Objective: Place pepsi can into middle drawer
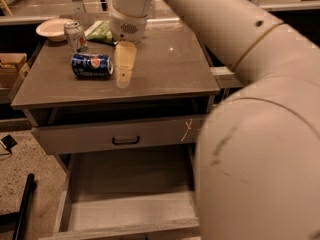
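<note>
The pepsi can [92, 65], blue with a red-and-white logo, lies on its side on the cabinet top [165, 69], left of centre. My gripper [123, 77] hangs over the cabinet top just right of the can, close beside it and pointing down. The middle drawer [127, 176] is pulled open below, grey, with a bare floor. My arm hides its right part.
A pale white-green can [76, 35], a white bowl [52, 28] and a green bag [102, 31] stand at the back left of the top. The upper drawer front with a black handle [126, 140] is slightly open. A cardboard box [11, 69] sits at the left.
</note>
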`<state>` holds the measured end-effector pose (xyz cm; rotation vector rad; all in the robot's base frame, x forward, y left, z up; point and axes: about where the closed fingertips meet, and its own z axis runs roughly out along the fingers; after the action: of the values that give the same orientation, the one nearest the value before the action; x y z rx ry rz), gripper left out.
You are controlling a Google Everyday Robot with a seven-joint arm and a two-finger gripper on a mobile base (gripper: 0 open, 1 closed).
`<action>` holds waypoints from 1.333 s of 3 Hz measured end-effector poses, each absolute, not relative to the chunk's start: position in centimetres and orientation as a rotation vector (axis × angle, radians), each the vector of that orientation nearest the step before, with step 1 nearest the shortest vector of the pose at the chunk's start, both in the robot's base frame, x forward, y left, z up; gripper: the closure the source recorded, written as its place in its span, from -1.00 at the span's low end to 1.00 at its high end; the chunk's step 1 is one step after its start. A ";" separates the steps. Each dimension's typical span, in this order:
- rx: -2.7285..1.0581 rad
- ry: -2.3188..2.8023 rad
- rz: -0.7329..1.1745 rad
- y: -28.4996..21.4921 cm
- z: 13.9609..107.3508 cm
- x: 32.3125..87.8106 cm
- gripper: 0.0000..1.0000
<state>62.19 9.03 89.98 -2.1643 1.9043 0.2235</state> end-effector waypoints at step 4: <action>-2.199 2.041 0.063 18.2 82.4 69.7 -0.54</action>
<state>69.68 18.23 82.43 -2.1987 2.0405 0.0627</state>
